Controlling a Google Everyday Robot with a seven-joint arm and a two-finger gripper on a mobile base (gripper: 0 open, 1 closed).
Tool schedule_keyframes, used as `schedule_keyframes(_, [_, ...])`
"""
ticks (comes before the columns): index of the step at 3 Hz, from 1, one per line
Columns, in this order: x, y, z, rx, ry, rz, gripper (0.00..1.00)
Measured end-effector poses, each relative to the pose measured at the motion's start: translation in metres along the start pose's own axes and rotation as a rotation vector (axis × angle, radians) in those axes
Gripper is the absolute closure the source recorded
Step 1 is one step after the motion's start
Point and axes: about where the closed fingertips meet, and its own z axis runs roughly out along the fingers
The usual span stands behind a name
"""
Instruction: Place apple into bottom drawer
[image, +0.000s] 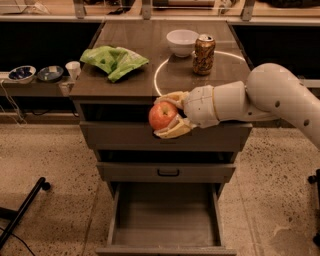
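My gripper (168, 115) is shut on the red-orange apple (162, 115) and holds it in the air in front of the cabinet's top drawer, just below the counter edge. The white arm reaches in from the right. The bottom drawer (165, 217) is pulled open below, directly under the apple, with a bare flat floor. The two upper drawers are partly open.
On the cabinet top stand a white bowl (182, 41), a soda can (204, 54) and a green chip bag (114, 61). Small bowls (22, 74) and a cup (73, 69) sit on a low shelf at left. A dark stand leg (22, 212) lies on the floor at lower left.
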Motion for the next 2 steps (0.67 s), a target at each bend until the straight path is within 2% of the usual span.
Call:
schedule_keyframes(1, [0.030,0.020,0.013,-0.031,-0.043,-0.007,1.00])
schedule_keyframes(2, [0.108,0.075,0.043,-0.146,-0.130,-0.040,1.00])
